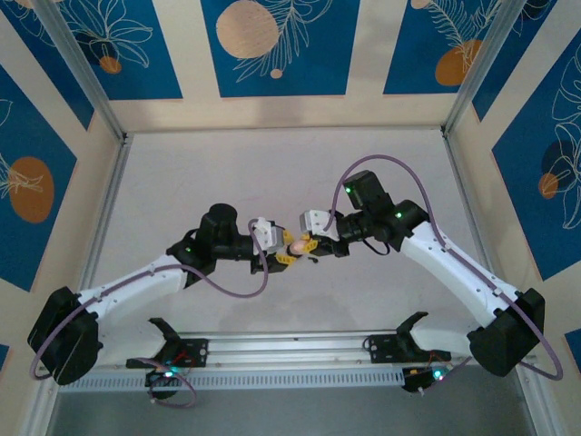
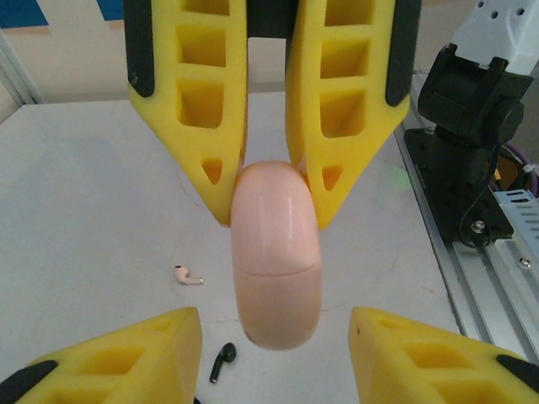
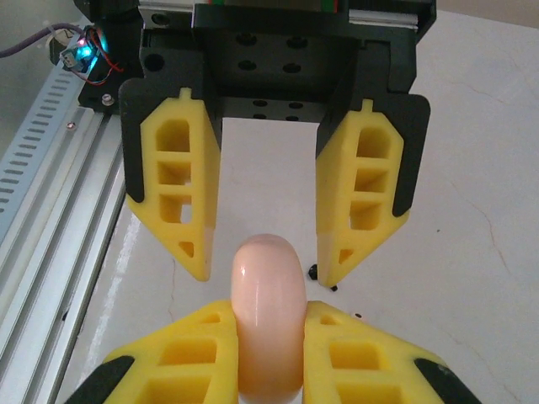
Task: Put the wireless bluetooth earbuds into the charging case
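right gripper [image 3: 268, 332] clamping pink charging case [image 3: 268, 278], closed

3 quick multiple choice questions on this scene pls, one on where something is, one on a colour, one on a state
1. Where does the black earbud lie?
A) on the table
B) on the rail
C) on an arm

2. What colour is the charging case?
A) black
B) blue
C) pale pink

3. What state is the right gripper in?
A) open and empty
B) shut on the charging case
C) shut on an earbud

Answers:
1 A: the left wrist view shows it lying on the white tabletop, apart from the case.
2 C: its rounded shell is pale pink in both wrist views.
3 B: the right wrist view shows its yellow fingers pressed against both sides of the case.
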Action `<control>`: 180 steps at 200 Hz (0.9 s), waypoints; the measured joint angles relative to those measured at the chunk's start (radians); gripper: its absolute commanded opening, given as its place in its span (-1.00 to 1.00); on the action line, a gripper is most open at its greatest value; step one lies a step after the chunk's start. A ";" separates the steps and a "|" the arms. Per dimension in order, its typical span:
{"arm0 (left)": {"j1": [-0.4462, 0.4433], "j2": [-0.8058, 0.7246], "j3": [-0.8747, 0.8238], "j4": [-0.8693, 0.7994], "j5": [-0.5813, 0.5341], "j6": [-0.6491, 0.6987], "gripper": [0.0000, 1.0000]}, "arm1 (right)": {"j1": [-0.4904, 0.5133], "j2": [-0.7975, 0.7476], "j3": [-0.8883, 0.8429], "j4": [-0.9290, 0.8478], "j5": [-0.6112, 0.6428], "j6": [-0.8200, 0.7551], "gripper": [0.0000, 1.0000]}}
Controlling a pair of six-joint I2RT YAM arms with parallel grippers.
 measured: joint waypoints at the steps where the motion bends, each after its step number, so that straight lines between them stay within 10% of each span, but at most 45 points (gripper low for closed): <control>1: 0.000 0.000 0.000 0.002 0.000 0.001 -0.09 | 0.001 0.000 0.000 0.000 0.000 0.000 -0.71; 111: 0.000 0.015 0.000 0.060 0.016 -0.045 -0.28 | 0.009 0.011 0.000 0.049 -0.001 0.005 -0.71; 152: 0.002 0.015 0.000 0.063 0.013 -0.050 -0.68 | 0.009 0.011 0.000 0.054 -0.008 0.016 -0.70; 180: 0.002 0.015 0.000 0.063 0.013 -0.047 -0.74 | 0.009 0.012 0.000 0.056 -0.006 0.026 -0.38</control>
